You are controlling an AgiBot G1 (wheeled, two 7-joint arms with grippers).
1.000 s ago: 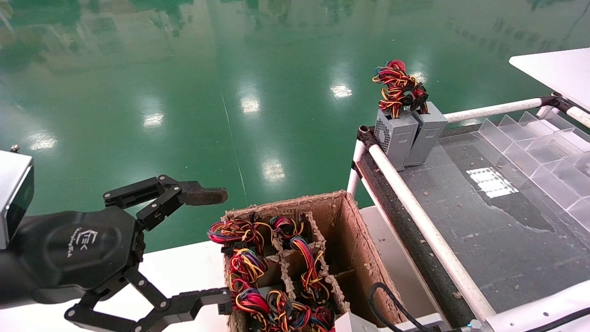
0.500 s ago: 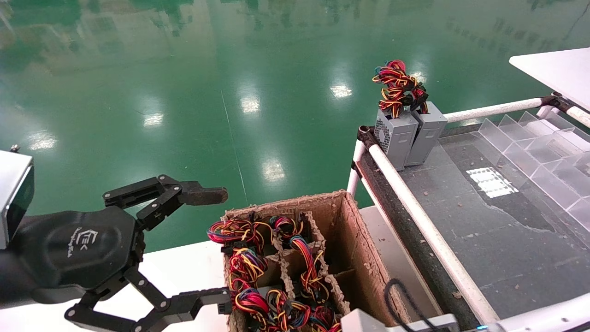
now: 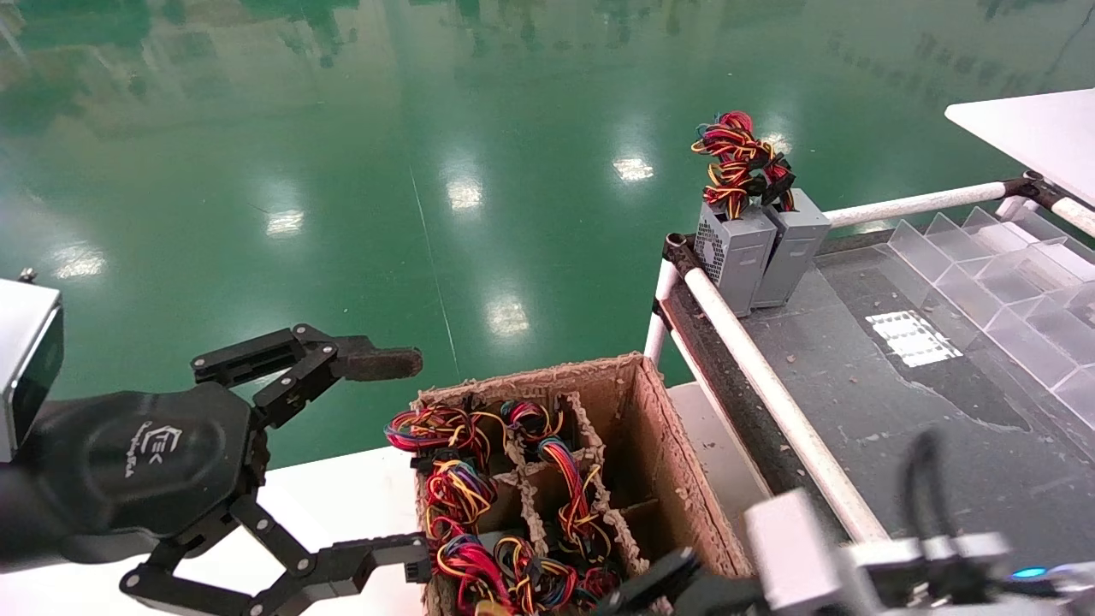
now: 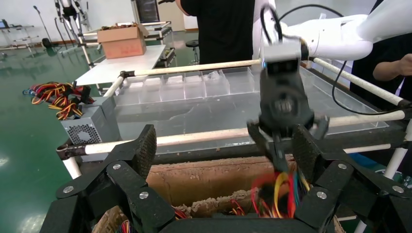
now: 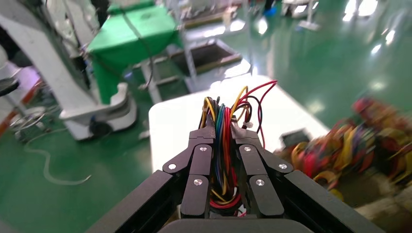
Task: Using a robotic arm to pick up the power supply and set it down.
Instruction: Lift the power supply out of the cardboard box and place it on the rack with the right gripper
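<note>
In the right wrist view my right gripper (image 5: pixel 222 128) is shut on the power supply's loose loop of red, yellow, blue and black wires (image 5: pixel 228 104). The left wrist view shows this gripper (image 4: pixel 284 141) blurred above the cardboard box (image 4: pixel 204 182), with the wires (image 4: pixel 279 191) hanging below it. The power supply's grey body is hidden. In the head view the right gripper (image 3: pixel 654 586) sits at the box's near corner. My left gripper (image 3: pixel 417 458) stands open and idle left of the box.
The cardboard box (image 3: pixel 659 428) has dividers and several more wire bundles (image 3: pixel 453 492). Two grey boxes (image 3: pixel 736 252) with knotted red bundles stand at the dark table's far corner by a white rail (image 3: pixel 770 385). Clear dividers (image 3: pixel 1009 291) line the right side.
My right arm's wrist and camera block have risen into the head view at the bottom, shifting right and blurred. The left gripper has not moved.
</note>
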